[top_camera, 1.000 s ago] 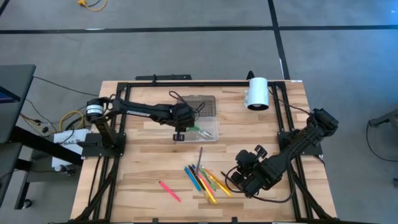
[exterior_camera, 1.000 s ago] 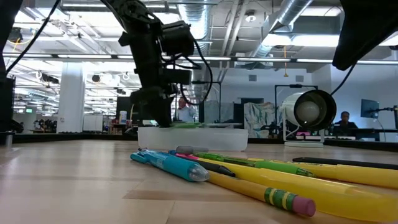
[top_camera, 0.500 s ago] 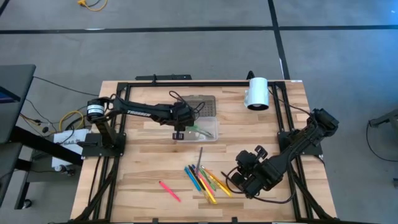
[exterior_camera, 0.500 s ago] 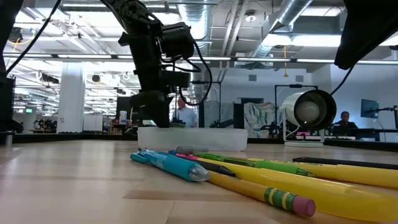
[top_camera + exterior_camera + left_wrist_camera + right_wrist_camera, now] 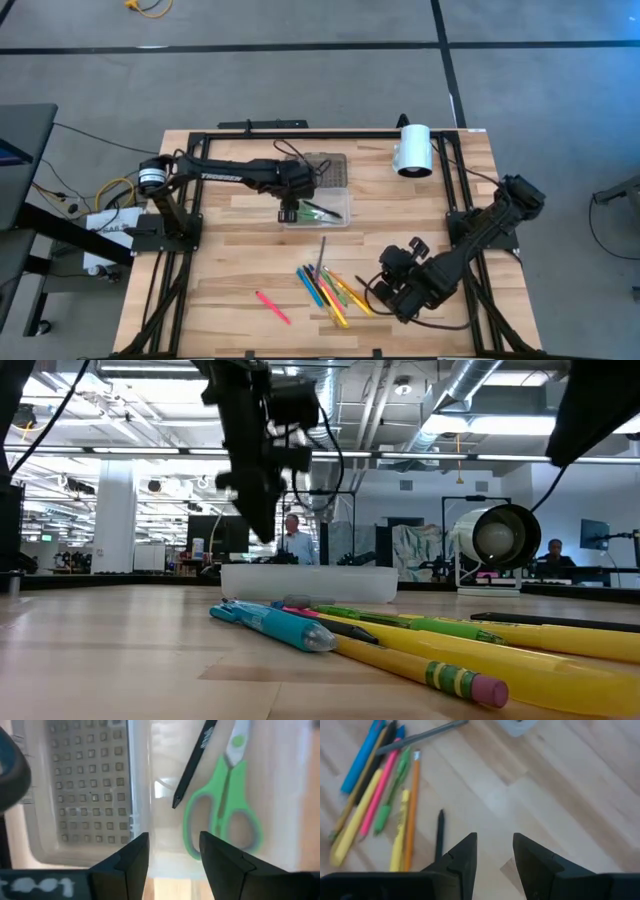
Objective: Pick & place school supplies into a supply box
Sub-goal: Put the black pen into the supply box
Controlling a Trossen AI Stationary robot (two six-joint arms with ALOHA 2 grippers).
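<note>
The clear supply box [image 5: 318,211] lies at the table's middle, its dotted lid [image 5: 323,168] open behind it toward the far edge. Green-handled scissors [image 5: 222,812] and a black marker [image 5: 192,767] lie inside the box. My left gripper [image 5: 288,212] hovers open and empty above the box's left end, also seen in its wrist view [image 5: 174,860] and the low view [image 5: 262,520]. Several pens and pencils [image 5: 330,288] lie in a bunch on the table near the front. My right gripper [image 5: 382,288] is open and empty just right of them, seen in its wrist view [image 5: 495,855].
A pink pen [image 5: 271,306] lies alone at the front left. A grey pencil [image 5: 322,250] lies between the box and the bunch. A short black piece [image 5: 439,832] lies near the orange pencil. A white cylinder [image 5: 413,150] lies at the far right. Black frame rails [image 5: 300,136] border the table.
My left gripper has risen from the box's left end and now stands clear above it. The scissors have been let go into the box.
</note>
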